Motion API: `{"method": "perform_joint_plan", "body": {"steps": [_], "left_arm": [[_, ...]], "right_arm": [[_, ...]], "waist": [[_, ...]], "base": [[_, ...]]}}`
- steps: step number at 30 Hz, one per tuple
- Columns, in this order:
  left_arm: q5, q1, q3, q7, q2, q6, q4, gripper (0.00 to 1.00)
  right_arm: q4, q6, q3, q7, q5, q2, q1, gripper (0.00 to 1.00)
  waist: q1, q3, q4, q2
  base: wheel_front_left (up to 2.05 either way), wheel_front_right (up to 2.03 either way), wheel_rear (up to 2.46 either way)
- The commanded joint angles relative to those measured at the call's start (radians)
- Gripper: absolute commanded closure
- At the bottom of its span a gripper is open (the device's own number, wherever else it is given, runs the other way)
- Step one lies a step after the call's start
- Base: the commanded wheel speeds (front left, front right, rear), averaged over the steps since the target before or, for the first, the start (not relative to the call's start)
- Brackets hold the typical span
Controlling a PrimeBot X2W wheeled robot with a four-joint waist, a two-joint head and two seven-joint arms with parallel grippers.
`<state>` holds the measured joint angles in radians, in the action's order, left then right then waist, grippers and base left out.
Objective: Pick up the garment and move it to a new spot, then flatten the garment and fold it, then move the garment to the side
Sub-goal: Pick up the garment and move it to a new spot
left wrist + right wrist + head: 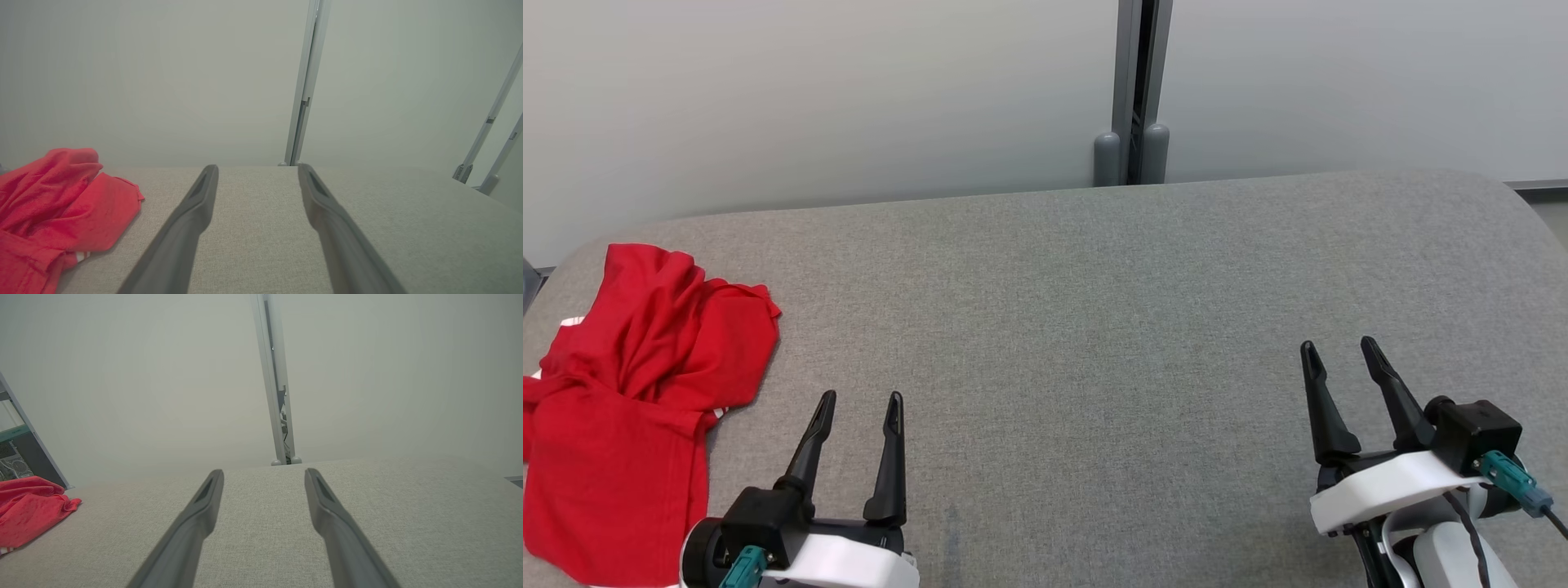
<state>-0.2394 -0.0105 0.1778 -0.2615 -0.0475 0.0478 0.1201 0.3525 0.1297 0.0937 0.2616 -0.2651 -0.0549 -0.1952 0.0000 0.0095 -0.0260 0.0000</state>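
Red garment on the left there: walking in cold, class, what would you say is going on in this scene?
Nothing is being handled yet. The red garment lies crumpled at the left end of the grey table. The left claw is open just to the garment's right, not touching it. The right claw is open at the table's right side. Picking up, flattening and folding are all not yet done.
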Motion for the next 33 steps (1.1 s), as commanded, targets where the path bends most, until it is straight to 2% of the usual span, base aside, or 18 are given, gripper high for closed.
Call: {"method": "perform_joint_plan", "body": {"steps": [1,10,15,33], "left_arm": [[-0.007,0.009,-0.003,-0.004,-0.005,-0.006,0.003,0.00],[0.000,0.014,0.001,-0.004,-0.005,-0.008,0.006,0.00],[0.005,0.020,0.000,-0.004,-0.005,-0.010,0.003,0.00],[0.026,-0.026,-0.065,-0.004,-0.005,-0.024,0.010,0.00]], "right_arm": [[0.002,0.002,0.000,0.005,-0.005,-0.001,-0.009,0.00],[0.000,0.002,0.005,0.005,0.010,-0.004,-0.005,0.00],[-0.003,0.002,0.011,0.005,0.011,-0.008,0.011,0.00],[0.001,0.002,0.048,0.005,-0.020,0.000,0.042,0.00]], "waist": [[0.0000,0.000,0.000,0.0000],[0.0000,-0.002,0.008,0.0000],[0.0000,0.001,0.047,0.0000],[0.0000,-0.033,0.343,0.0000]], "base": [[0.00,0.00,0.00],[0.00,0.00,0.00],[0.00,0.00,0.00],[0.00,0.00,0.00]]}}
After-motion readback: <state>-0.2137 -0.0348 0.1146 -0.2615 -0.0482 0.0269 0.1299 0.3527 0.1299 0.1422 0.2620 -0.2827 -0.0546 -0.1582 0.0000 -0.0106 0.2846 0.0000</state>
